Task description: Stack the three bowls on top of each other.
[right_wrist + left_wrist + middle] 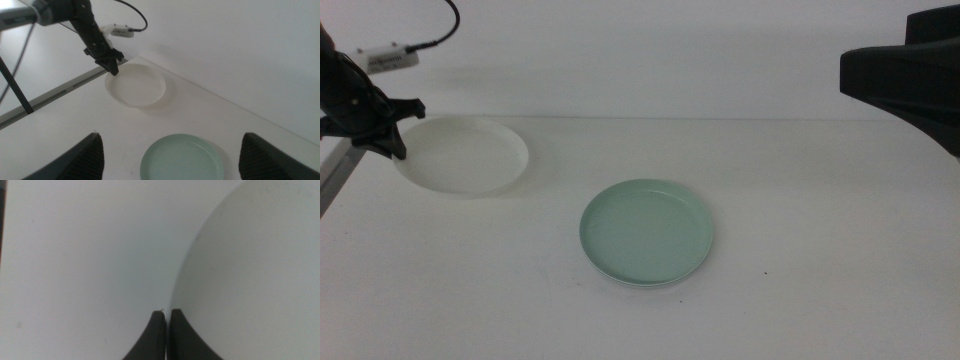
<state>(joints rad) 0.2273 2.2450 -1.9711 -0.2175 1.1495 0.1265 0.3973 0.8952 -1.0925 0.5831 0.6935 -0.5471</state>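
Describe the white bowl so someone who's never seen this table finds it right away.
Start at the table's far left corner, where the left pincer reaches in. The white bowl sits there, its rim pinched by that pincer. The other visible bowl, the green bowl, lies mid-table, untouched.

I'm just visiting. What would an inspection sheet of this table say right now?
Surface: white table, a few tiny specks.
Job's things: white bowl at far left; mint green bowl near the middle.
Clutter: nothing seen.
Pincers: left pincer shut on the white bowl's rim; right pincer open, raised at the right.
Cables: black cable behind the left arm.
Surroundings: plain white wall.
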